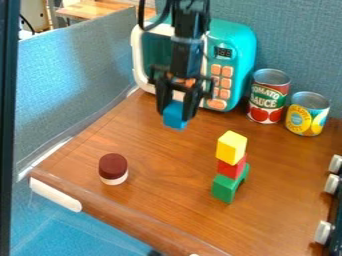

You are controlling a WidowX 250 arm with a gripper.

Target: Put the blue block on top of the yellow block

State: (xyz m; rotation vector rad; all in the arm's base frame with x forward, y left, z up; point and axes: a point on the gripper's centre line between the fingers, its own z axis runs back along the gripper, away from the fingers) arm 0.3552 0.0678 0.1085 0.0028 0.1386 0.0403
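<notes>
Blue block (175,120) hanging in the air, upper center of frame, being pinched between the fingers of the black gripper (176,108), which is pointing down in front of the teal toy microwave (244,55). Yellow block (231,146) sitting lower right of it, topping a stack: it's resting on the red block (231,169), which is resting on the green block (224,188). Blue block isn't touching the stack. Two cans, one red (268,97), one yellow (308,115), standing side by side at upper right. Dark red and white cylinder (113,168) standing on the wooden surface (157,170), lower left.
</notes>
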